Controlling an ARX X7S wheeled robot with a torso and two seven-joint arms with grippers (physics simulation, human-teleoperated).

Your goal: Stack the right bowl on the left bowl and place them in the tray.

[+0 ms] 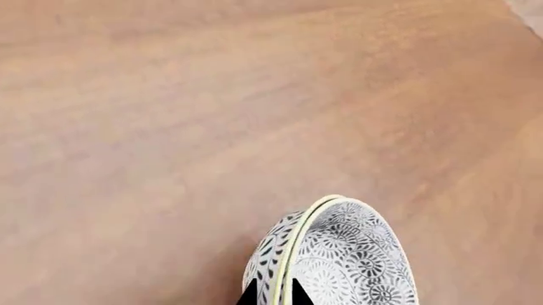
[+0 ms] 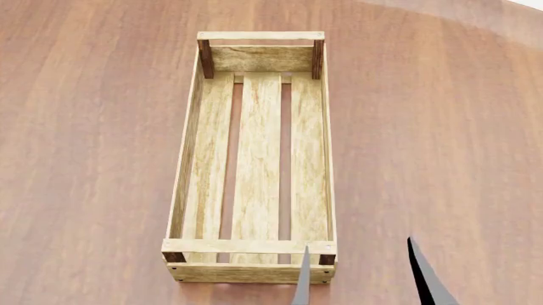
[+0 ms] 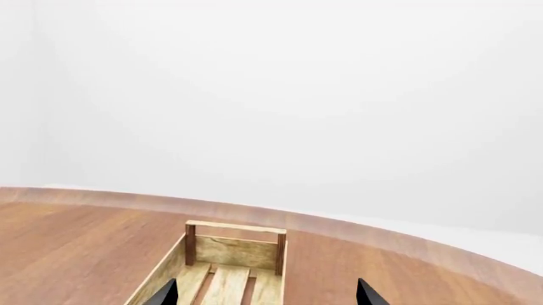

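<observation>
One grey-and-white patterned bowl (image 1: 357, 260) with a pale yellow rim shows in the left wrist view only. I cannot tell whether it is the right bowl or the left bowl. My left gripper (image 1: 273, 295) is shut on its rim, one dark fingertip on each side of the wall. The tray (image 2: 182, 171), a long light-wood crate with dark corner posts, lies empty mid-table. My right gripper (image 2: 365, 279) hangs open at its near right corner with nothing between the fingers. From the right wrist, the right gripper (image 3: 266, 295) faces the tray's (image 3: 236, 251) far end.
The round wooden table (image 2: 85, 159) spreads on both sides of the tray; its curved far edge (image 3: 382, 232) meets a plain white background. Bare wood (image 1: 170, 127) lies under the held bowl.
</observation>
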